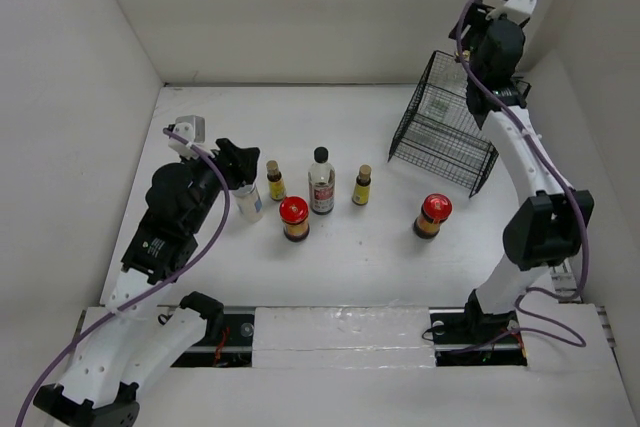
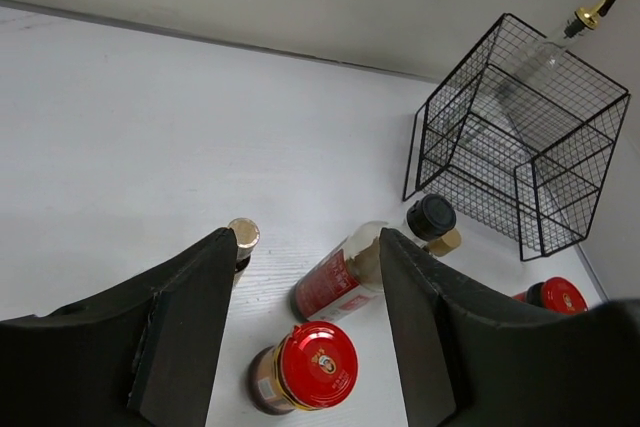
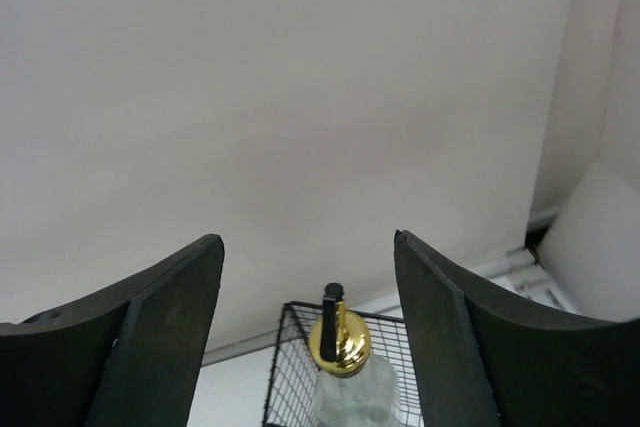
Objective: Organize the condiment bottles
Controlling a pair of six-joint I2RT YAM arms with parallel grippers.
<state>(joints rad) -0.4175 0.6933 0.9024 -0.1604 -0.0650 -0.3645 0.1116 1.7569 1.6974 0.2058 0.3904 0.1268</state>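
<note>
A white bottle (image 1: pixel 248 201) stands at the left end of a row, right under my open left gripper (image 1: pixel 243 169); the left wrist view does not show it. To its right stand a small yellow bottle (image 1: pixel 275 181), a red-lidded jar (image 1: pixel 294 218), the black-capped clear bottle (image 1: pixel 321 183), a second yellow bottle (image 1: pixel 362 186) and a second red-lidded jar (image 1: pixel 433 215). The tall clear bottle with a gold spout (image 3: pixel 340 343) stands in the black wire basket (image 1: pixel 443 127). My right gripper (image 3: pixel 308 242) is open and empty, above that spout.
The basket stands at the back right, close to the right wall (image 1: pixel 600 97). The left wrist view shows the first red jar (image 2: pixel 315 365), the black-capped bottle (image 2: pixel 345 279) and the basket (image 2: pixel 520 137) ahead of the left gripper (image 2: pixel 305 242). White walls enclose the table.
</note>
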